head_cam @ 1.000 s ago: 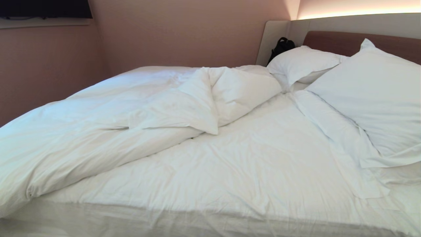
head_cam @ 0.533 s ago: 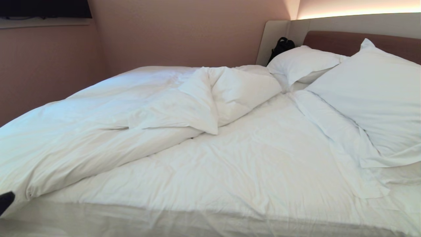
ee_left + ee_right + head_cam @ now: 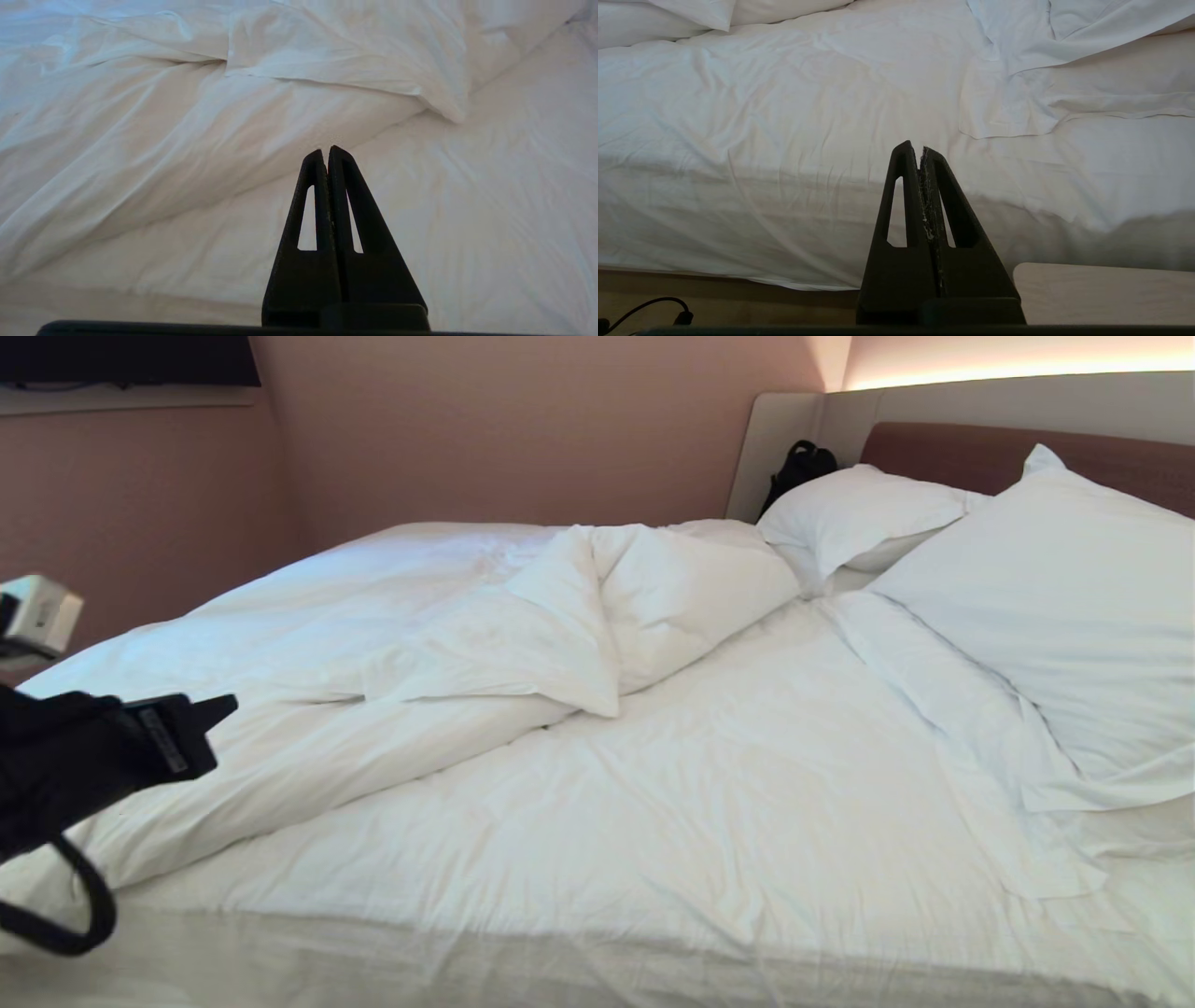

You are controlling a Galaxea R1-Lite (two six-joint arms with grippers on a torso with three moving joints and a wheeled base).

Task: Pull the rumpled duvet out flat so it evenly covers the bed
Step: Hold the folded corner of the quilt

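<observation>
The white puffy duvet [image 3: 308,644] lies rumpled over the left and far half of the bed [image 3: 747,784], with one corner folded back into a flap [image 3: 560,644]. The near right half shows only the wrinkled sheet. My left gripper [image 3: 224,707] hangs above the duvet's near left part, shut and empty, its tip pointing across the bed. In the left wrist view the shut left gripper [image 3: 326,150] points at the duvet's edge fold [image 3: 187,121]. My right gripper [image 3: 914,147] is shut and empty, held back in front of the bed's near edge, outside the head view.
Two white pillows [image 3: 859,513] [image 3: 1055,588] lean on the brown headboard [image 3: 952,453]. A black bag [image 3: 798,467] sits in the far corner. A pink wall [image 3: 140,523] runs along the bed's left. A pale wooden surface [image 3: 1101,294] and a cable [image 3: 654,310] lie below the right gripper.
My left arm has risen into the head view from the lower left corner and now reaches over the duvet. The bedding has not moved.
</observation>
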